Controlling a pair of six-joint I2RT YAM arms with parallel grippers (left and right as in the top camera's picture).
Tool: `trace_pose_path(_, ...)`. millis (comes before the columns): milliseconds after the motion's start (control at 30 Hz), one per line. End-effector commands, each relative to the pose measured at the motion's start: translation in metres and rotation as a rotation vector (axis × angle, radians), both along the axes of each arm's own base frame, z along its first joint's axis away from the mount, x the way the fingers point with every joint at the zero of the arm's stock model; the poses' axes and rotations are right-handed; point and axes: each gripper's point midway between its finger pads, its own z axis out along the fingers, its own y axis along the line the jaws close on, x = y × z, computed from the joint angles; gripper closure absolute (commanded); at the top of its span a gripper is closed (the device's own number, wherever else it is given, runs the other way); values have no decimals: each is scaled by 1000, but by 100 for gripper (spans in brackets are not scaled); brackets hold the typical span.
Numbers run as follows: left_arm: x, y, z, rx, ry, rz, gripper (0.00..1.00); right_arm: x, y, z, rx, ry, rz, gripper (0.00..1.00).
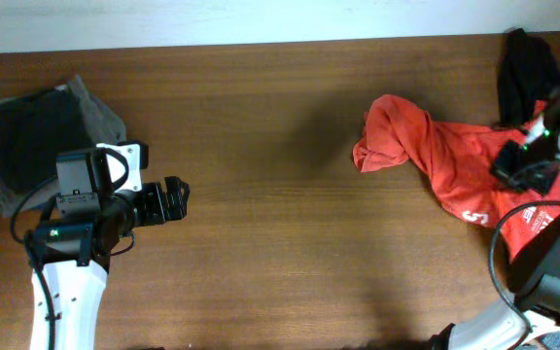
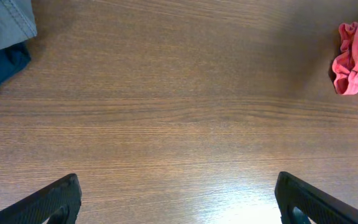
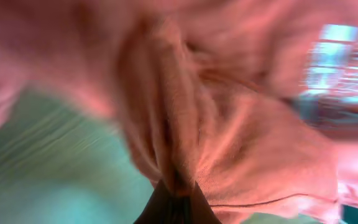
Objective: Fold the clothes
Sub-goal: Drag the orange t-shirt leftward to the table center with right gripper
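Right fingers [image 3: 166,211] tight on red T-shirt [image 1: 445,156]

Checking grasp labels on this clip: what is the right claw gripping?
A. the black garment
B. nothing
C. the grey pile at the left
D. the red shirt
D: in the wrist view the right claw is shut on a bunched fold of the red shirt.
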Motion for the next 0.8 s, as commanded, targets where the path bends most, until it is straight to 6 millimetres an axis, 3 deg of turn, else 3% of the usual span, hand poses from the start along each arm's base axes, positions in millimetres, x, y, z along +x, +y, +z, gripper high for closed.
trace_pose_path(0, 5, -1, 10, 0, -37, -19, 1, 23, 71, 35, 94, -134, 222, 96)
trace_pose_path(200, 6, -1, 11, 1, -41, -19, 1, 33, 196, 44, 102, -190, 569, 96)
trace_pose_path(400, 6, -1, 11, 2, -45, -19, 1, 33, 320, 53, 119, -350, 836, 96)
trace_pose_path(467, 8, -1, 12, 3, -52, -19, 1, 32, 344, 56, 97, -399, 897, 93)
trace_pose_path(567, 10, 0, 14, 4, -65, -19, 1, 42, 345, 58, -37, -438, 854, 76)
trace_pose_path(667, 11, 0, 15, 4, -68, -19, 1, 53, 321, 67, -130, -445, 742, 61)
trace_pose_path(767, 11, 0, 14, 4, -67, -19, 1, 61, 292, 89, -154, -465, 653, 56)
